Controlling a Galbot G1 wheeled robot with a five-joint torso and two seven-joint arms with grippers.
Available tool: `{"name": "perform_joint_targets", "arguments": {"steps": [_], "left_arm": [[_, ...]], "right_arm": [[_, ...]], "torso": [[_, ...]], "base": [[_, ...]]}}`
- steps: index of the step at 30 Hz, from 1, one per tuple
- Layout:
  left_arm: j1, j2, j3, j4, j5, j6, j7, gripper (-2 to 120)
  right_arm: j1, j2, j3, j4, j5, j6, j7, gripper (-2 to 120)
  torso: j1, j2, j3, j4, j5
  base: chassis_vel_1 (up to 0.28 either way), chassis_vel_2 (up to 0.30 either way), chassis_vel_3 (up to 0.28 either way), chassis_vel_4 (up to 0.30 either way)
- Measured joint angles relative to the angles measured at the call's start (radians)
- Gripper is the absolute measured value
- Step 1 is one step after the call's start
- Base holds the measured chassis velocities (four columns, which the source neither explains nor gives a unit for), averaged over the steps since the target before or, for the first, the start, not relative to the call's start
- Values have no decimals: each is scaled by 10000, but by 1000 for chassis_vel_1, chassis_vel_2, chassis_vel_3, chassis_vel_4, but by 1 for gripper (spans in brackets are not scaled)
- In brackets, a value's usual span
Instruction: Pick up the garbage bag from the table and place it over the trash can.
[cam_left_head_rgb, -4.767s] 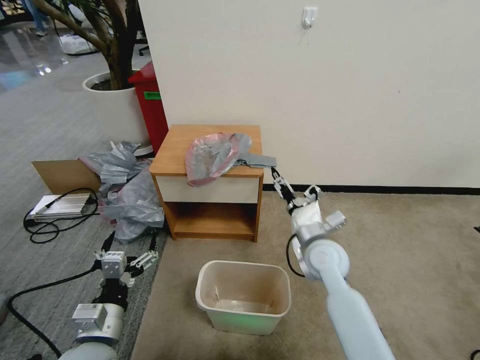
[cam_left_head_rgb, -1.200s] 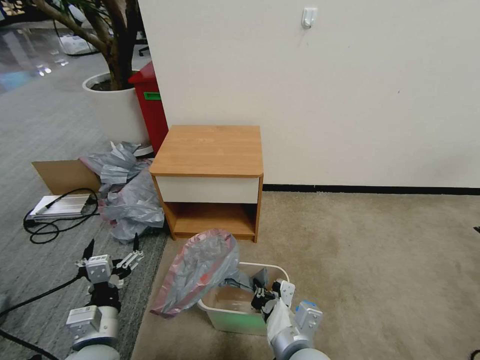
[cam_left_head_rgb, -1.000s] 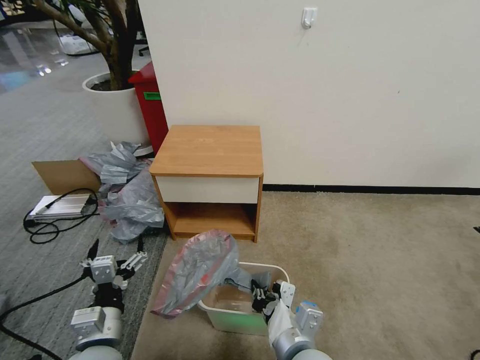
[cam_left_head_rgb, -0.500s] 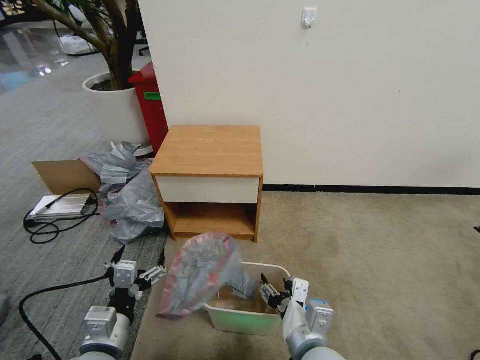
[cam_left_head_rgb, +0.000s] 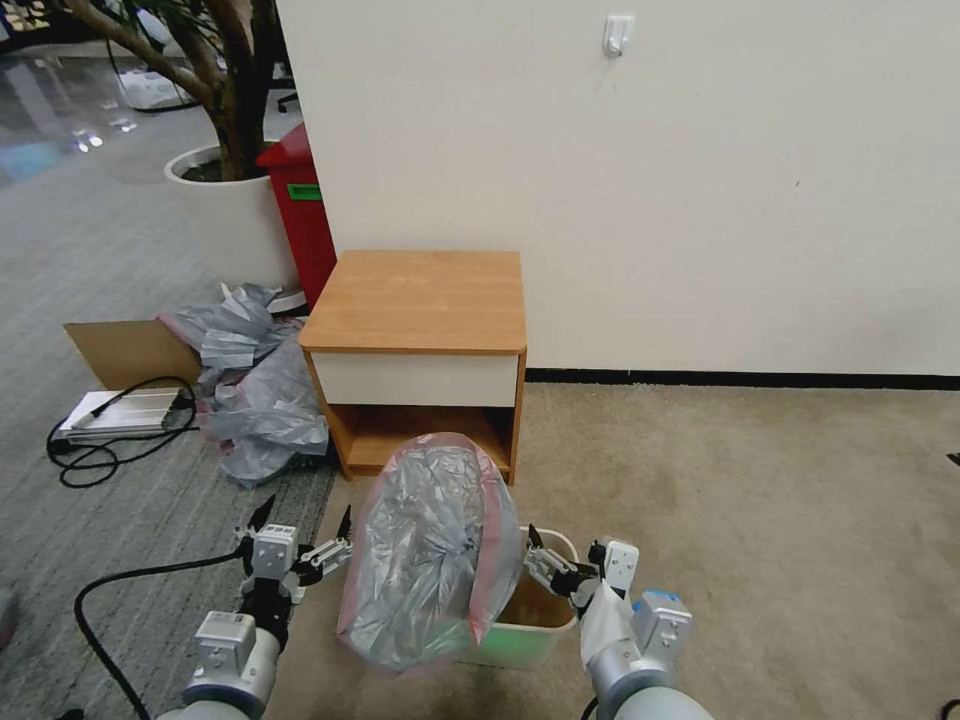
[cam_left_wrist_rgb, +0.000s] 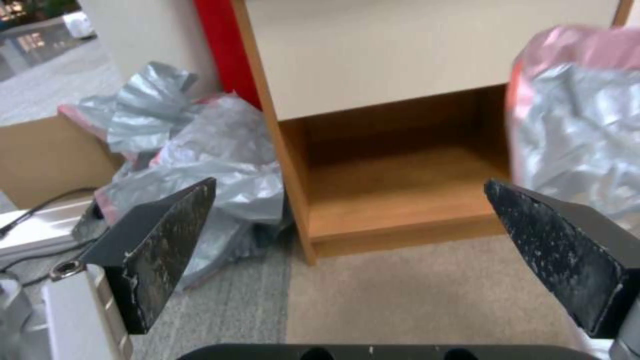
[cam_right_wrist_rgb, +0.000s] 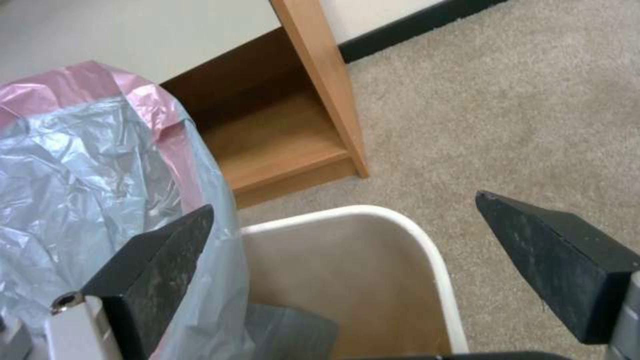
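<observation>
The garbage bag (cam_left_head_rgb: 430, 555), grey with a pink rim band, stands puffed up over the left side of the beige trash can (cam_left_head_rgb: 540, 612) on the carpet. A grey end of the bag hangs inside the can (cam_right_wrist_rgb: 427, 250). My right gripper (cam_left_head_rgb: 570, 560) is open above the can's right half; in the right wrist view one finger (cam_right_wrist_rgb: 157, 260) sits against the bag (cam_right_wrist_rgb: 87, 190). My left gripper (cam_left_head_rgb: 305, 518) is open just left of the bag, whose edge (cam_left_wrist_rgb: 580, 120) lies near one finger (cam_left_wrist_rgb: 560, 250). The wooden table (cam_left_head_rgb: 420, 300) top is bare.
A heap of grey plastic bags (cam_left_head_rgb: 255, 390), a cardboard sheet (cam_left_head_rgb: 125, 350) and a cabled metal box (cam_left_head_rgb: 120, 410) lie left of the table. A red bin (cam_left_head_rgb: 300, 215) and a white planter (cam_left_head_rgb: 225, 215) stand behind. Open carpet stretches to the right.
The bag went from the table down to the can. In the last second my right gripper let go and shifted right, the bag billowed upright, and my left gripper moved in beside it.
</observation>
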Motion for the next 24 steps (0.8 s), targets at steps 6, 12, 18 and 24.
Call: {"name": "perform_joint_targets", "arguments": {"steps": [6,12,18,24], "left_arm": [[319,80,-325,-1158,-1468,-26,1383,100],[443,284,-34,-1482,-2868,-1444,3782,100],[-21,76,541,-1123,-2030,-1071,3191,100],[-1036,-566,1146,-304,-2258,1481,2273,100]], "right_arm": [[-1,154,130,108,-182,38,-29,100],[-5,788,636,195,-1151,460,-437,100],[-136,1105,956,339,-1350,756,-660,100],[-308,1354,1106,414,-1477,1000,-828,100]], "torso": [[0,0,-1,0,2],[0,0,0,0,1],[0,1,0,1,1],[-1,0,0,0,1]], "base": [[0,0,0,0],[0,0,0,0],[0,0,0,0],[0,0,0,0]]}}
